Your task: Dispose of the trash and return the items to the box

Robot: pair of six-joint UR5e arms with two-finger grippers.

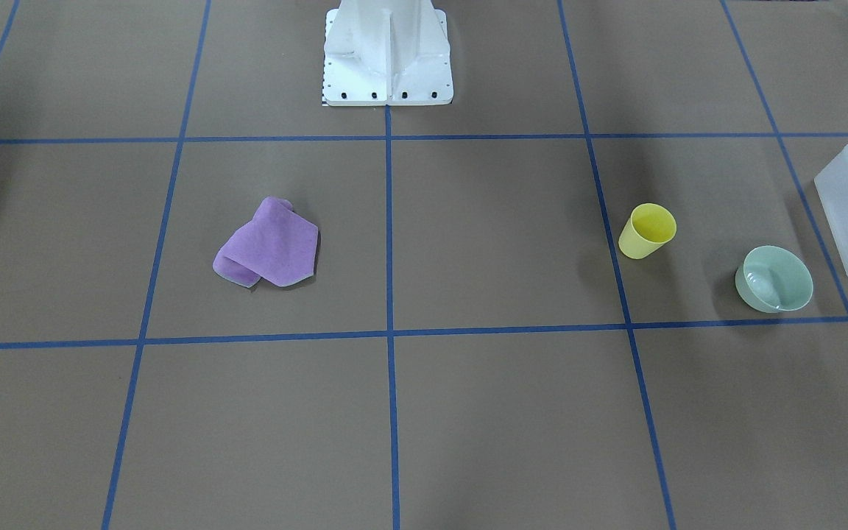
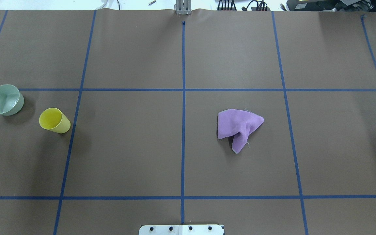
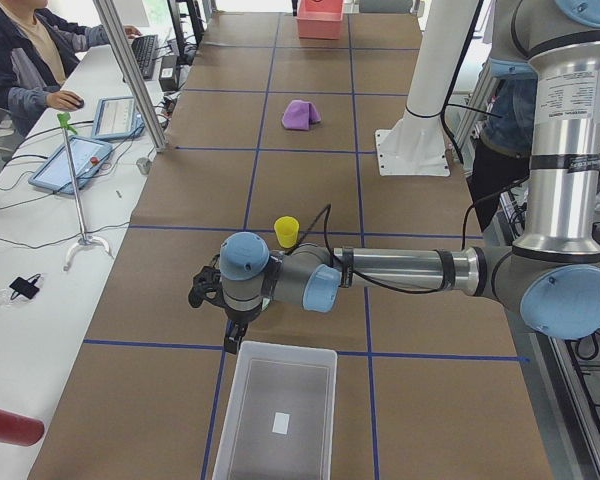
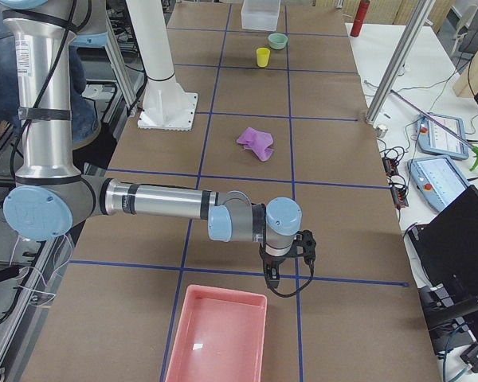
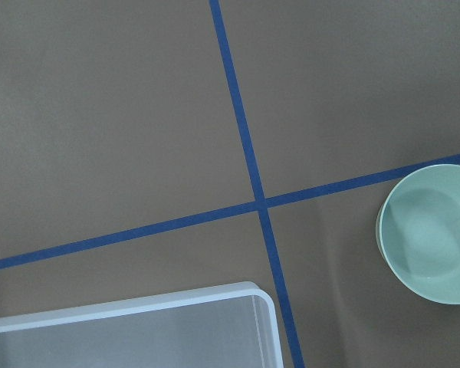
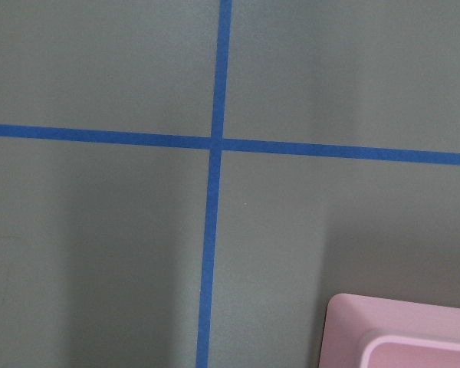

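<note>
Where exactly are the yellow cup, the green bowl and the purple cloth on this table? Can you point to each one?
Cup (image 1: 648,230): front-facing view, inside its open mouth.
Bowl (image 1: 774,278): front-facing view, inside its hollow.
Cloth (image 1: 271,243): front-facing view, middle of its top fold.

On my left, the yellow cup (image 1: 647,231) stands upright, near the upright mint-green bowl (image 1: 774,280) but apart from it. The frosted translucent box (image 1: 846,221) sits open-topped farther left, near the bowl.
</note>
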